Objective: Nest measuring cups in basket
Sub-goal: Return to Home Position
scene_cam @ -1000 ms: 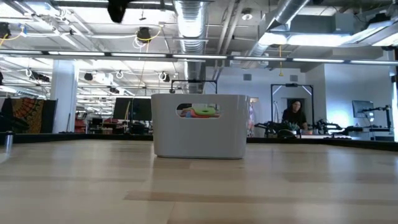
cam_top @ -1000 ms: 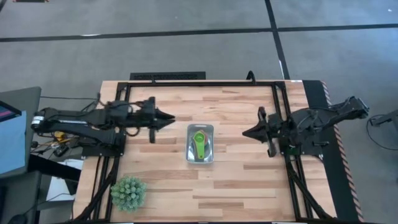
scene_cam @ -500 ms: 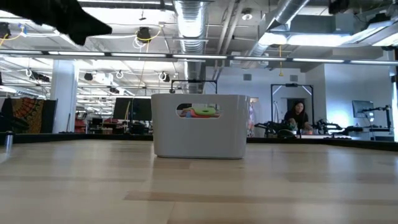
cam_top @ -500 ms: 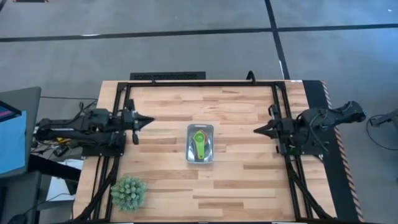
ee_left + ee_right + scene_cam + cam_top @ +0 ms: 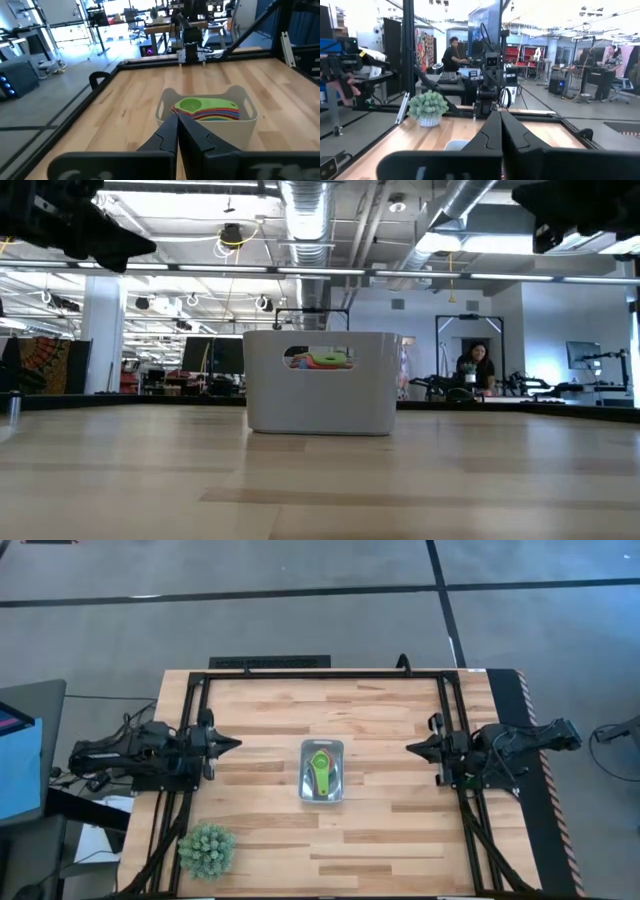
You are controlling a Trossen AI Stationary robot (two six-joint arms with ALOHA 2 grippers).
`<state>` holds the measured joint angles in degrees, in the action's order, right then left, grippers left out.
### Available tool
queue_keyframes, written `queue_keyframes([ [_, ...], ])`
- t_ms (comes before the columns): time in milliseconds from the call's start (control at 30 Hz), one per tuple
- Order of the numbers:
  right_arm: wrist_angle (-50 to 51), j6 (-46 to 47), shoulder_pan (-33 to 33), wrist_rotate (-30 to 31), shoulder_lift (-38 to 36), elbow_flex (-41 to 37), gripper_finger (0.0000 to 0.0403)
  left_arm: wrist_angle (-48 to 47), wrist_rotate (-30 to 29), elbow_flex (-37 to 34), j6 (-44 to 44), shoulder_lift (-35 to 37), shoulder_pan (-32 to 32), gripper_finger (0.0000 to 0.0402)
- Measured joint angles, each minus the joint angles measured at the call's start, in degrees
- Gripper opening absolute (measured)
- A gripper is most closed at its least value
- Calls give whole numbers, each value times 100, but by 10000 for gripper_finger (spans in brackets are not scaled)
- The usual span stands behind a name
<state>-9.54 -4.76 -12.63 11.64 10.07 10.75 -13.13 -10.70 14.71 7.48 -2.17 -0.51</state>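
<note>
Carries, on a light plank table [image 5: 380,830], a pale grey basket [image 5: 322,799] at centre and a spiky green plant ball [image 5: 206,849] near one left-side corner, well apart. Shows black frame rails [image 5: 320,674] along the table's edges.

Grey floor [image 5: 300,630] stretching out around the table [image 5: 380,830] — ducts [image 5: 305,205] and strip lights [image 5: 470,242] running overhead, a person [image 5: 472,364] sitting far behind.

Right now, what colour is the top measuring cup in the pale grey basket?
Green top cup, clearest in left wrist view.
</note>
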Motion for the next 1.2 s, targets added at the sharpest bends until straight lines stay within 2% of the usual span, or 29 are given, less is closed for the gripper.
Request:
queue_keyframes([
  [100,-101,23,3,-2,-94,-221,9,104,20,-265,-32,223,0,0],
  [433,-425,32,3,-7,-369,-709,6,749,249,-758,-76,205,0,0],
  [567,-888,51,7,-2,-502,-1022,8,1053,248,-950,-97,207,0,0],
  [767,-785,145,275,-69,-535,-1025,6,1608,245,-1300,-132,207,0,0],
  [967,-716,338,1104,-901,-503,-1028,5,1730,259,-1408,-242,209,0,0],
  [1033,-614,531,1394,-1270,-478,-1030,5,1738,458,-1410,-154,205,0,0],
  [1200,-424,648,1695,-1906,-490,-1032,5,1543,640,-1413,-193,203,0,0],
])
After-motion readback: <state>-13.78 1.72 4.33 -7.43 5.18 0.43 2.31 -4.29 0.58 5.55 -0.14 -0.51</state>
